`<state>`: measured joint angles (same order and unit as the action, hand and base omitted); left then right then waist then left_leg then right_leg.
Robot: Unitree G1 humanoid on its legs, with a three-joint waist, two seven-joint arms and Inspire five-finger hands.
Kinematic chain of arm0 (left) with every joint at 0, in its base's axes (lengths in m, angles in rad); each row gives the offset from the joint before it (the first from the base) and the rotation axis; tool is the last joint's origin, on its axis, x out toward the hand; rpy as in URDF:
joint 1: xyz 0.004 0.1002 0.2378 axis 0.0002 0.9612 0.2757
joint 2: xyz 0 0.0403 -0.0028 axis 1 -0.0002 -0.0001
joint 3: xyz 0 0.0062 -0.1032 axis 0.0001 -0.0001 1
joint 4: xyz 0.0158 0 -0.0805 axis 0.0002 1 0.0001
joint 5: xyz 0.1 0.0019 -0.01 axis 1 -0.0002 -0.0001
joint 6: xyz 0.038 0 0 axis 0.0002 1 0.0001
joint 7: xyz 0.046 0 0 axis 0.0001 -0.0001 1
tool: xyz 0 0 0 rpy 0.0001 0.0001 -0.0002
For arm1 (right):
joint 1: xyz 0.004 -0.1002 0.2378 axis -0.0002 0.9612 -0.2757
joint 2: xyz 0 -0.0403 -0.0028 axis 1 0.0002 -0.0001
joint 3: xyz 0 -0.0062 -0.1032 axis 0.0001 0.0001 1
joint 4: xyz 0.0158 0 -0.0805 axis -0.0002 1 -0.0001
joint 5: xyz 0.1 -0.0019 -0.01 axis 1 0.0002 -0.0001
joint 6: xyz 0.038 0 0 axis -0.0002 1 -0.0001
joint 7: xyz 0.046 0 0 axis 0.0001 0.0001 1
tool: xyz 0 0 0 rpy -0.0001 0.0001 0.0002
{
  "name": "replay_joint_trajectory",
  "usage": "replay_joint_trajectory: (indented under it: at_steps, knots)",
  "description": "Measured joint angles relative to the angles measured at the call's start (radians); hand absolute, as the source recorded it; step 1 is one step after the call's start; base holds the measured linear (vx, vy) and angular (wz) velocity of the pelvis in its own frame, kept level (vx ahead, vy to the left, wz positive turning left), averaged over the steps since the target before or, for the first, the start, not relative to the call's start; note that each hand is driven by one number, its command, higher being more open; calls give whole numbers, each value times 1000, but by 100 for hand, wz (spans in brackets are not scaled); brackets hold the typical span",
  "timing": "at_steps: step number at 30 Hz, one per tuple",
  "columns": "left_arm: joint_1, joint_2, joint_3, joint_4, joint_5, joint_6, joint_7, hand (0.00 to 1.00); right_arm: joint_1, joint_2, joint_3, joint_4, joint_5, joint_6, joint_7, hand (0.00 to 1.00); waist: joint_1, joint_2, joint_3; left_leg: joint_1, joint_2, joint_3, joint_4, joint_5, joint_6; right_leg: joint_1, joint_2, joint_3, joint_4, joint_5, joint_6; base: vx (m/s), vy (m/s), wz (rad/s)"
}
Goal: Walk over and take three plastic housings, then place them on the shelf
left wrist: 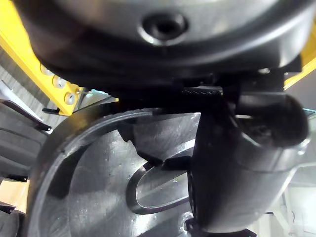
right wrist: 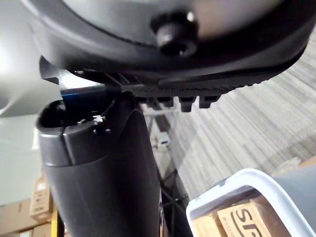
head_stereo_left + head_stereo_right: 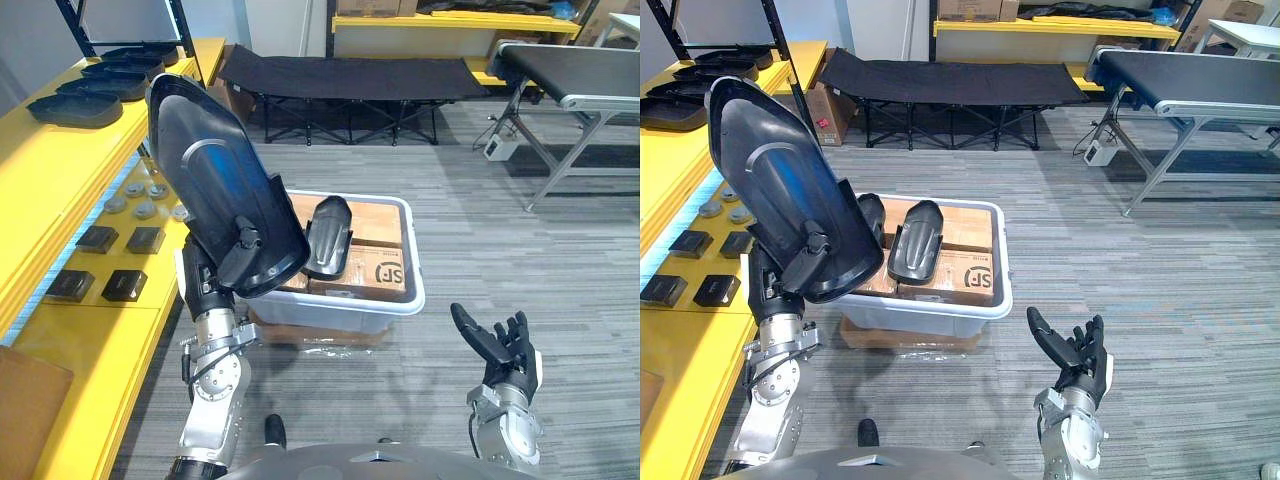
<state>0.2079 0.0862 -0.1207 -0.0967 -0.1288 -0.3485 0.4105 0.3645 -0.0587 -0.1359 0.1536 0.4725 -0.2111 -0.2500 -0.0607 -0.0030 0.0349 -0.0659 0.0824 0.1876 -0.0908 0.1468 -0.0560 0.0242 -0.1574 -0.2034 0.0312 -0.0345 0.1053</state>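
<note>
Beside the yellow shelf (image 3: 40, 170), my left hand (image 3: 205, 285) holds up a large black plastic housing (image 3: 215, 190).

Far left, a row of housings (image 3: 75, 108) lies on the shelf's top level. My left hand's fingers and thumb clamp the raised housing's lower rim. It stands upright, tilted, over the near-left corner of a white bin (image 3: 400, 300) on the grey floor (image 3: 520, 250). Inside the bin another housing (image 3: 328, 237) leans on cardboard boxes (image 3: 375, 225). At right, my right hand (image 3: 500, 345) has its palm facing left, fingers spread, holding nothing.
</note>
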Motion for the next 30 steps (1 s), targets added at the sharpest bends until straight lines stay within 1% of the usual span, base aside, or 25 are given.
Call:
replay_joint_trajectory:
  at_steps: [2, 5, 7, 11, 13, 15, 16, 17, 18, 19, 21, 22, 23, 24, 25, 26, 28, 30]
  knots:
    - [0, 0, 2, 0, -1, 0, 2, 0, -1, 23, 0, 11, -72, 0, -3, 100, 1, 1, 0, 1, 0, 0, 0, 0, 0, 1, 0, 0, 0, 0, 0, 0, 0, 0]
    - [0, -3, 12, 0, 1, 0, 12, 0, -6, 42, 1, 11, -108, 0, 2, 100, 2, 1, 0, 1, -1, -2, 0, 0, 0, 1, -1, -1, 0, 0, 0, 0, 0, 0]
    - [0, -9, 25, -1, 12, 0, 31, 0, -15, 44, 7, 11, -110, 0, 10, 100, 3, 1, 1, 1, -2, -8, 0, 0, 0, 5, -1, -5, -1, 0, 0, 15, 4, 7]
    - [5, -20, 64, -37, 22, 1, 86, 0, -59, 43, 41, 11, -111, 0, 52, 100, 11, 1, 3, -13, -8, -63, 0, 8, -4, 30, 1, -56, -14, 0, 0, 14, -8, 34]
    - [24, -54, 104, -100, 21, 2, 108, 0, -112, 23, 95, 18, -112, 0, 73, 100, 38, 1, 4, -34, -16, -115, 0, 20, -3, 39, 1, -111, -16, -1, 2, 23, -17, 67]
    - [46, -72, 141, -139, 17, 3, 109, 0, -162, 7, 149, 44, -117, 0, 86, 100, 61, -2, 7, -37, -23, -150, 0, 24, -2, 56, 0, -146, -16, -5, 6, 21, -21, 69]
    - [65, -86, 180, -172, 10, 3, 101, 0, -209, -6, 200, 65, -140, 0, 93, 100, 91, -6, 9, -37, -34, -187, 0, 28, -2, 81, -2, -187, -16, -15, 9, 16, -23, 73]
    - [76, -90, 197, -187, 6, 3, 100, 0, -229, -8, 221, 72, -152, 0, 96, 100, 100, -7, 10, -38, -38, -200, 0, 29, -2, 90, -3, -206, -16, -19, 9, 24, -40, 87]
    - [91, -94, 220, -208, -9, 3, 90, 0, -256, -11, 246, 75, -152, 0, 104, 100, 128, -10, 13, -40, -39, -222, 0, 31, -2, 104, -8, -232, -15, -26, 9, 15, -30, 69]
    - [120, -101, 267, -236, -25, 2, 83, 0, -294, -10, 286, 78, -152, 0, 118, 100, 160, -12, 15, -49, -44, -243, 0, 35, -2, 107, -9, -255, -14, -31, 11, 17, -37, 61]
    - [143, -115, 309, -248, -33, 2, 77, 0, -324, -9, 316, 79, -152, 0, 135, 100, 180, -16, 18, -55, -53, -263, 1, 38, 0, 114, -11, -275, -15, -35, 12, 6, -21, 39]
    - [154, -120, 320, -252, -43, 2, 72, 0, -331, -8, 324, 79, -152, 0, 139, 100, 185, -18, 19, -55, -57, -271, 1, 38, 1, 119, -13, -284, -14, -37, 13, 11, -11, 34]
    - [171, -122, 333, -252, -69, 3, 59, 0, -342, -5, 330, 81, -152, 0, 146, 100, 198, -23, 20, -55, -63, -278, 0, 40, 5, 124, -16, -290, -13, -40, 11, 12, -2, 26]
    - [190, -128, 347, -253, -75, 3, 44, 0, -356, -4, 338, 86, -153, 0, 152, 100, 200, -27, 22, -57, -68, -283, 1, 40, 6, 126, -16, -295, -13, -41, 10, 6, 1, 19]
    - [199, -128, 349, -253, -82, 3, 35, 0, -360, -5, 342, 87, -153, 0, 152, 100, 200, -29, 24, -57, -70, -284, 0, 41, 7, 126, -16, -296, -13, -42, 8, -16, 12, 7]
    - [212, -129, 349, -253, -107, 3, 8, 0, -365, -3, 347, 87, -152, 1, 153, 100, 200, -35, 29, -58, -71, -283, 1, 41, 8, 125, -18, -295, -12, -42, 8, 0, 0, 0]
    - [227, -128, 347, -253, -107, 3, -13, 0, -367, -4, 352, 87, -152, 3, 156, 100, 197, -40, 38, -57, -68, -280, 1, 38, 12, 121, -17, -289, -6, -43, 6, -43, 14, -6]
    - [234, -128, 329, -253, -105, 17, -20, 0, -365, -8, 355, 87, -152, 10, 156, 100, 194, -37, 42, -64, -61, -282, 1, 41, 8, 117, -12, -288, 3, -44, 5, -50, -6, 0]
